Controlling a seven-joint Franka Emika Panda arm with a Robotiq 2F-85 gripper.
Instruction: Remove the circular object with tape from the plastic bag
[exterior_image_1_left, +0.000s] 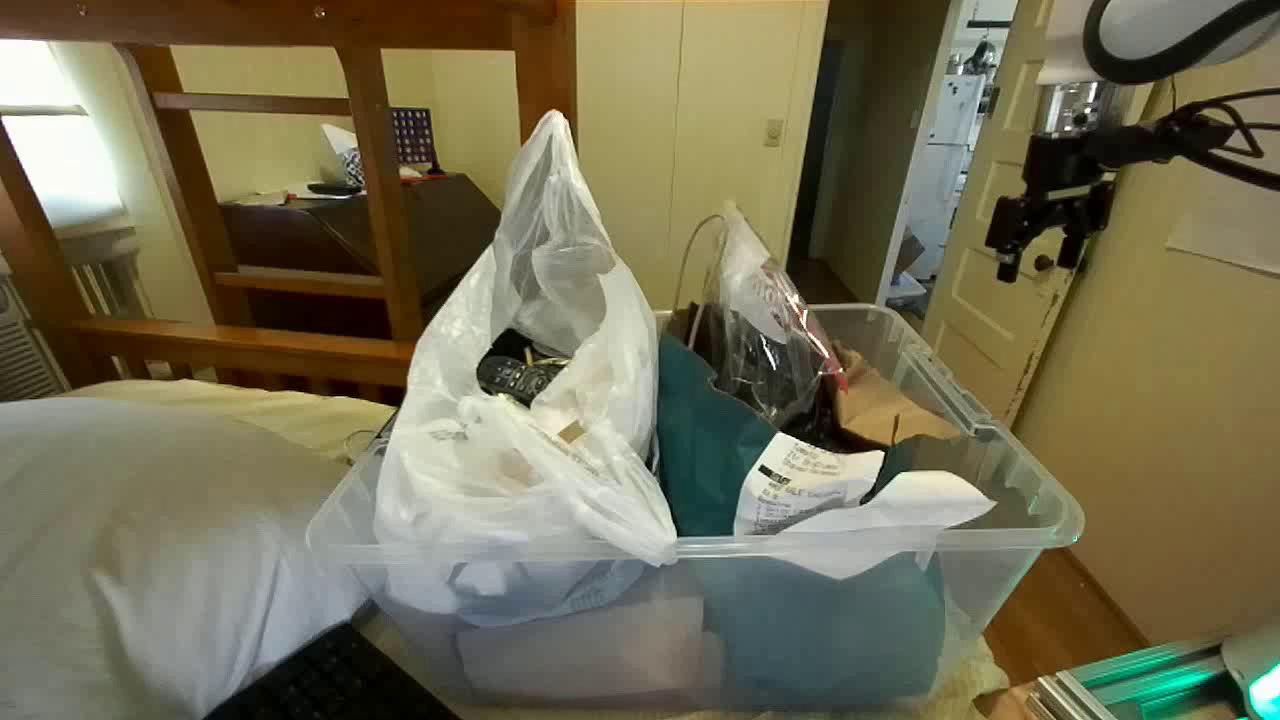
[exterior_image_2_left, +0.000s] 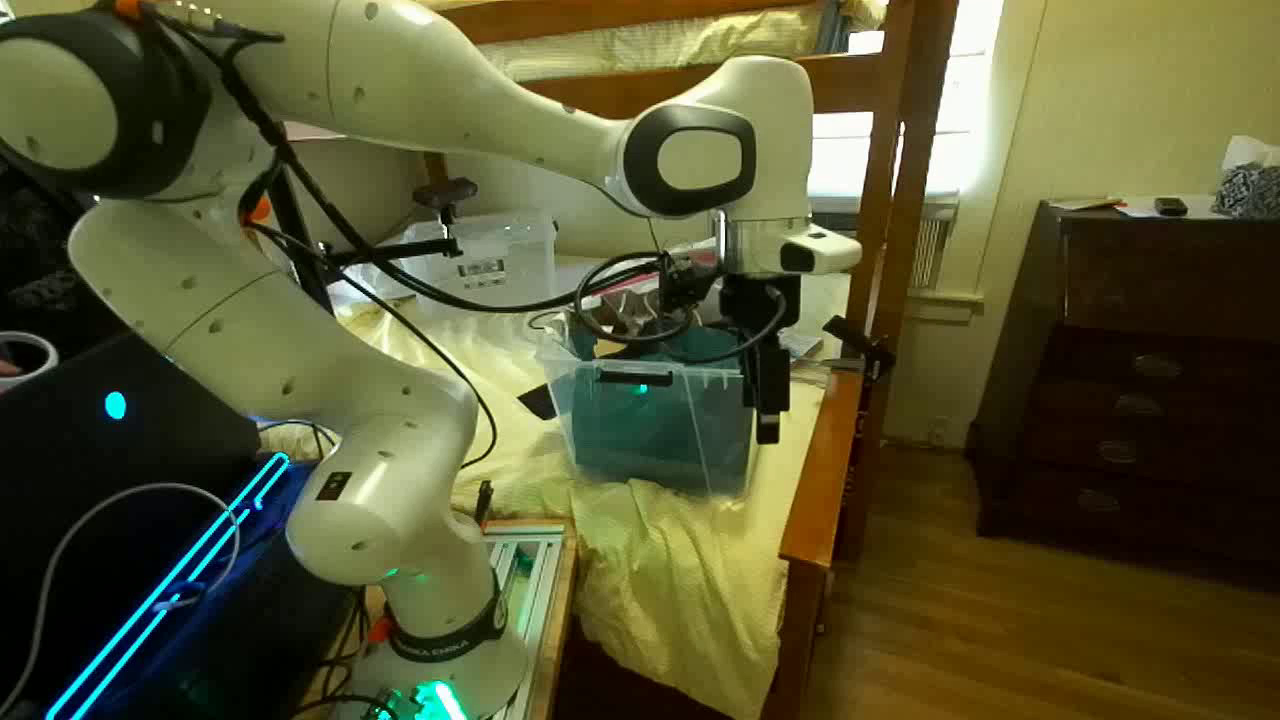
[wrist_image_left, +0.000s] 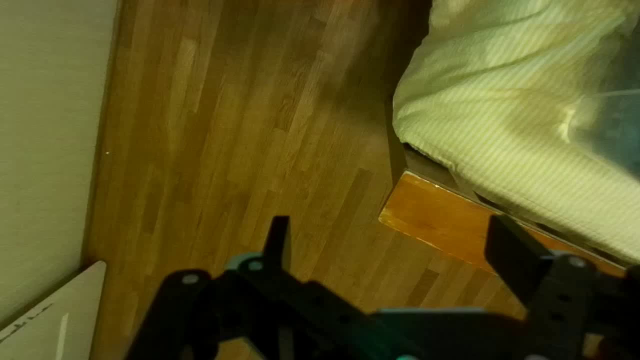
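The plastic bag (exterior_image_1_left: 480, 480), white and crinkly with tall loop handles, stands open in the left half of the clear bin in an exterior view. A black remote control (exterior_image_1_left: 518, 378) and small tan pieces show in its opening. I cannot make out the circular object with tape; it is hidden or not recognisable. My gripper (exterior_image_1_left: 1040, 262) is high to the right of the bin, apart from the bag. It also shows pointing down in an exterior view (exterior_image_2_left: 768, 430). In the wrist view the gripper (wrist_image_left: 387, 225) is open, with nothing between its fingers.
The clear bin (exterior_image_1_left: 1045, 520) stands on the bed and also holds a teal bag (exterior_image_1_left: 705, 440), a smaller clear bag (exterior_image_1_left: 765, 330) and a paper receipt (exterior_image_1_left: 800, 485). A wooden bed rail (wrist_image_left: 435, 212) is below the gripper. A pillow (exterior_image_1_left: 180, 540) and keyboard (exterior_image_1_left: 330, 680) lie left.
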